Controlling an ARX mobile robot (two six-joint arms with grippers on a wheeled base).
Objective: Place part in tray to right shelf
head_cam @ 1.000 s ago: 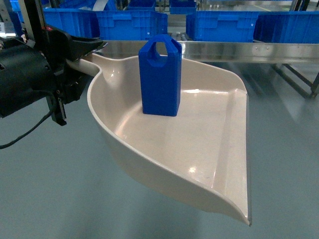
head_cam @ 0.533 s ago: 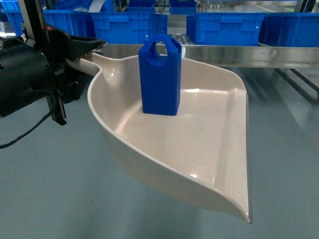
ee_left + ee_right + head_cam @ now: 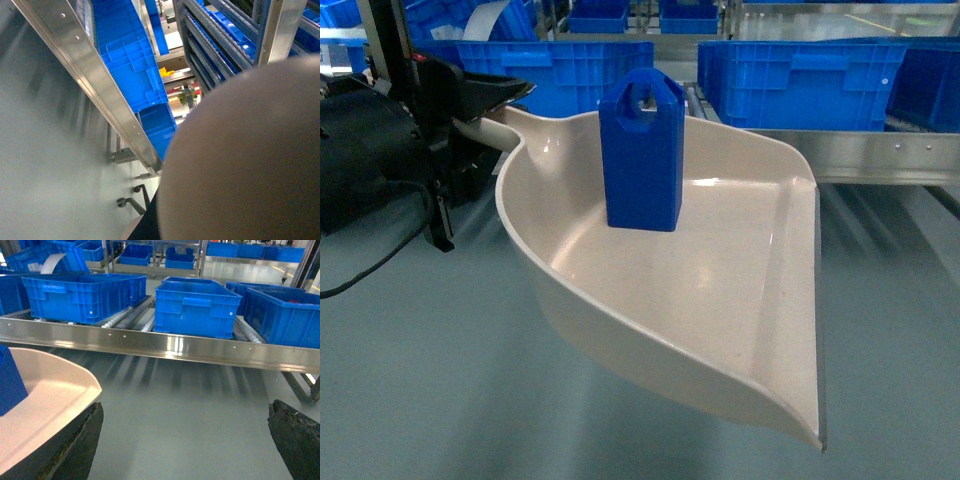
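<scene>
The left arm is reaching in from the left edge of the head view, its bulky black wrist housing level with the tray's handle end. The left gripper (image 3: 485, 100) is clamping its dark fingers on the narrow handle of the tray (image 3: 760, 300), one finger lying over the top of the handle and the other below it. The tray is hanging clear above the grey floor (image 3: 420, 380), cantilevered out from that grip, with its flat front lip pointing toward the lower right and sitting a little lower than the handle end.

The part (image 3: 642, 150) is standing upright on the tray's floor, near the back where the curved wall is rising toward the handle, its handle hole at the top.

Beyond the tray, the right shelf (image 3: 880, 155) is showing its flat steel front rail, with blue crates (image 3: 800, 65) resting on its rollers. The tray is not touching the rail.

In the left wrist view, the tray's beige underside (image 3: 250, 160) is filling the lower right of the frame, with the rail running diagonally past it.

The right gripper (image 3: 185, 432) is holding nothing, its two dark fingers (image 3: 82, 440) standing wide apart at the lower corners of the right wrist view. The tray's edge is lying just above the finger on the left of that view, though contact cannot be judged.
</scene>
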